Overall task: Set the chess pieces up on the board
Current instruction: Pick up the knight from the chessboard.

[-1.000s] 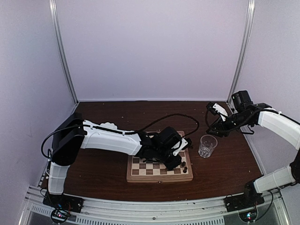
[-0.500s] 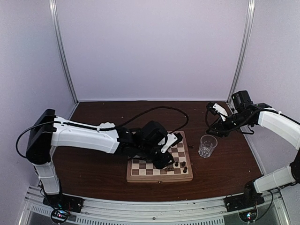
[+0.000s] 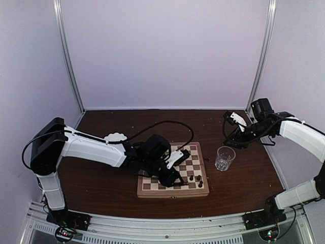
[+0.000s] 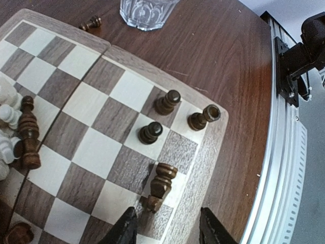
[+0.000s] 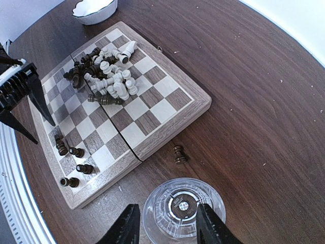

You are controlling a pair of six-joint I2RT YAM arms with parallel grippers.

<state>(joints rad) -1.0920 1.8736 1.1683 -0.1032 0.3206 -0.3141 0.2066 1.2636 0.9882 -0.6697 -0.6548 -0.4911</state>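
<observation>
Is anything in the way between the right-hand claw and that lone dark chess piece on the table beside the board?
Yes: the clear glass stands directly in front of the right gripper, and the stray dark piece sits just past it, beside the board. Nothing else visibly blocks it.

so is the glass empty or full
Empty: the right wrist view looks straight down through the glass to its bare bottom.

Board [image 4: 111, 119] partly beyond frame edges
</observation>
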